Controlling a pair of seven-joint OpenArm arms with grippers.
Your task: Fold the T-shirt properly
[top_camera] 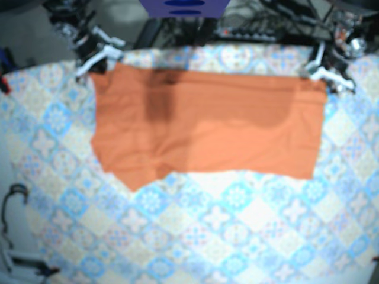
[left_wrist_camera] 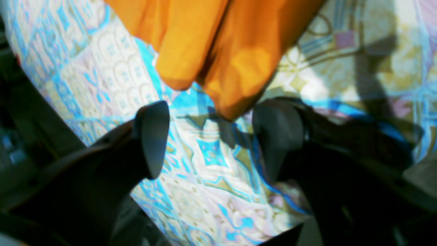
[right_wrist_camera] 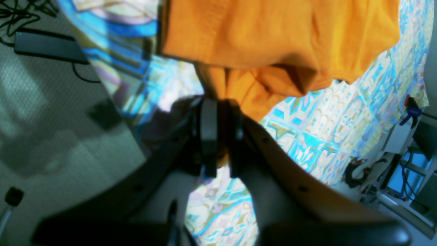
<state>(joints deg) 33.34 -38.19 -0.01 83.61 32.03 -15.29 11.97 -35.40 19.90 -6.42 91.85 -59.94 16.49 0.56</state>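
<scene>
The orange T-shirt [top_camera: 207, 127] lies spread as a wide band on the patterned tablecloth [top_camera: 237, 225], its lower left edge sagging to a point. My right gripper [top_camera: 98, 62] is at the shirt's far left corner. In the right wrist view the gripper [right_wrist_camera: 222, 136] is shut, with orange cloth [right_wrist_camera: 273, 41] pinched between its black fingers. My left gripper [top_camera: 317, 74] is at the far right corner. In the left wrist view it [left_wrist_camera: 215, 136] stands open, and a bunched orange corner [left_wrist_camera: 222, 61] hangs just beyond the gap, touching neither finger.
Cables [top_camera: 266, 23] and gear crowd the table's far edge. A black box with cords [right_wrist_camera: 47, 48] lies on the floor off the table's edge. A blue clamp [right_wrist_camera: 409, 111] grips the cloth's edge. A dark looped object [top_camera: 15, 198] sits at the left edge.
</scene>
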